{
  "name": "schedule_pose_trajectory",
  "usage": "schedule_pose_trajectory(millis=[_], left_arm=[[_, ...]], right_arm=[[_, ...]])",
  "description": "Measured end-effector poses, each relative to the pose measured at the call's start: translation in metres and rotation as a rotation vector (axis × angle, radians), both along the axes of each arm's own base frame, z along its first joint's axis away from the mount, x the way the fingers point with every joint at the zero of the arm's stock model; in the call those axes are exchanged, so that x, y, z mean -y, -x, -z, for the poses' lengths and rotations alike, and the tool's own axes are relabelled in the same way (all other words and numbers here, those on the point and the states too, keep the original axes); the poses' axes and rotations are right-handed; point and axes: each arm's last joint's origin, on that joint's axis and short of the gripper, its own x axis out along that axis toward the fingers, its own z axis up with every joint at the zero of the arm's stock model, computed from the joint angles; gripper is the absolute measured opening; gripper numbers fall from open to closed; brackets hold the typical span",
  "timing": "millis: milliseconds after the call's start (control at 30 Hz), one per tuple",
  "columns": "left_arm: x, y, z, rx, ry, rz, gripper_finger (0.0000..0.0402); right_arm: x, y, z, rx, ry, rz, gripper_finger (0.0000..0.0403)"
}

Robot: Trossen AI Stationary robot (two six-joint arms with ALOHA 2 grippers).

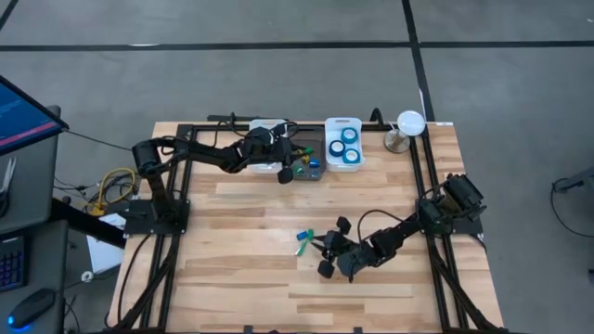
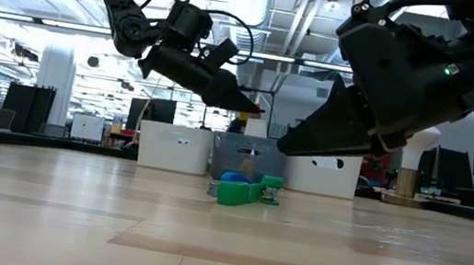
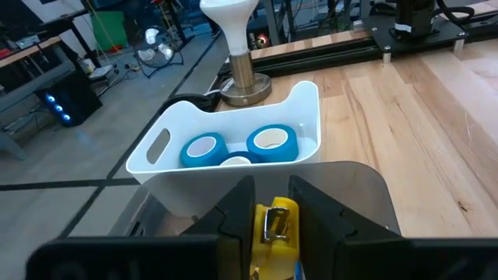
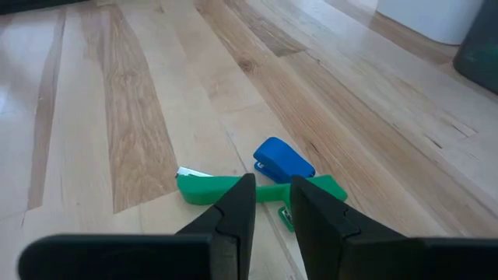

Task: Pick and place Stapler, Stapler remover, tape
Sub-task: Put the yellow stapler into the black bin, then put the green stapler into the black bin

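No readable text anywhere.
The monitor (image 1: 26,119) beside the bench shows a blue screen whose content is too small to read; the white bins (image 3: 233,148), the tape (image 3: 272,144) rolls and the other items carry no legible labels, brands or numbers.

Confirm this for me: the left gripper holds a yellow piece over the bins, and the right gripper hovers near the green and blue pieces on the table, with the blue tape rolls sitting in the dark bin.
One detail is wrong. The tape rolls sit in the white bin, not the dark one, as the left wrist view shows. The rest stands: the left gripper holds the yellow piece, and the right gripper hovers near the green piece and blue piece.
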Motion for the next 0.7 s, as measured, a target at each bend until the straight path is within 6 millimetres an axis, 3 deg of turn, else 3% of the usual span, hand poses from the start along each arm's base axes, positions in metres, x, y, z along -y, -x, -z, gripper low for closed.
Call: schedule_pose_trajectory(millis=[700], left_arm=[[0.0004, 0.0002, 0.0011, -0.009, 0.007, 0.000, 0.0154]], right_arm=[[0.0004, -0.0002, 0.0000, 0.000, -0.001, 0.001, 0.0076]])
